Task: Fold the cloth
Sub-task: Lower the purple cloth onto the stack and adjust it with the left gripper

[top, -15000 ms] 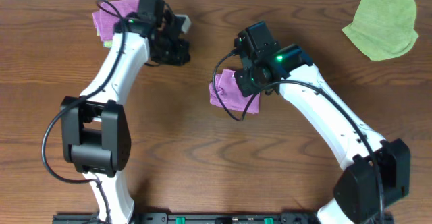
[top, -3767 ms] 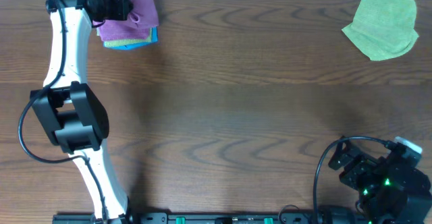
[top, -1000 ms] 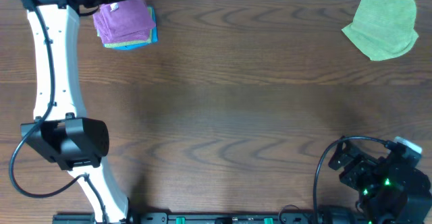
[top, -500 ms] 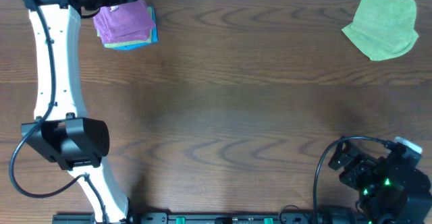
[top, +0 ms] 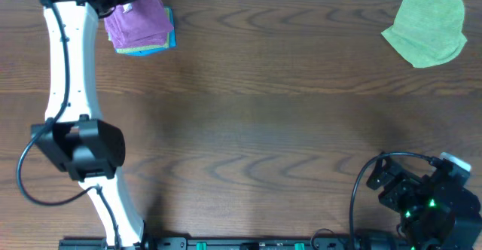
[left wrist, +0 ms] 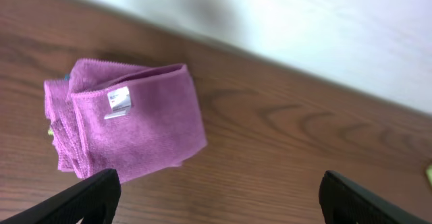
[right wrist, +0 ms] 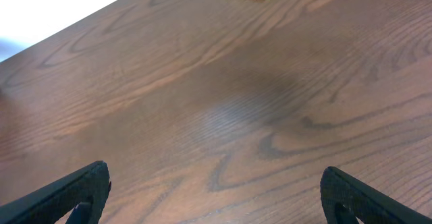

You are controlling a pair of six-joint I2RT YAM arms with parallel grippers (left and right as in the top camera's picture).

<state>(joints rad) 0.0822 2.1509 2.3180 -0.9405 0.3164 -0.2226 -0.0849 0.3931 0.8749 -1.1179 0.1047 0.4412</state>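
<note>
Shifted leftward, left claw (left wrist: pixel 219 190) hangs spread near the folded cloth (left wrist: pixel 135 133); right claw (right wrist: pixel 216 183) also spread.

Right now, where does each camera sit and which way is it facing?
Overhead: fixed above the table, looking straight down; purple cloth far left, green cloth far right, left arm stretched out, right arm tucked at its base.
Left wrist: on the left end effector, angled down at the purple cloth; its open fingertips frame the bottom.
Right wrist: on the right end effector, looking across bare wood to the green cloth; open fingertips below.
Shared: overhead and left wrist both show the purple cloth's white tag.
</note>
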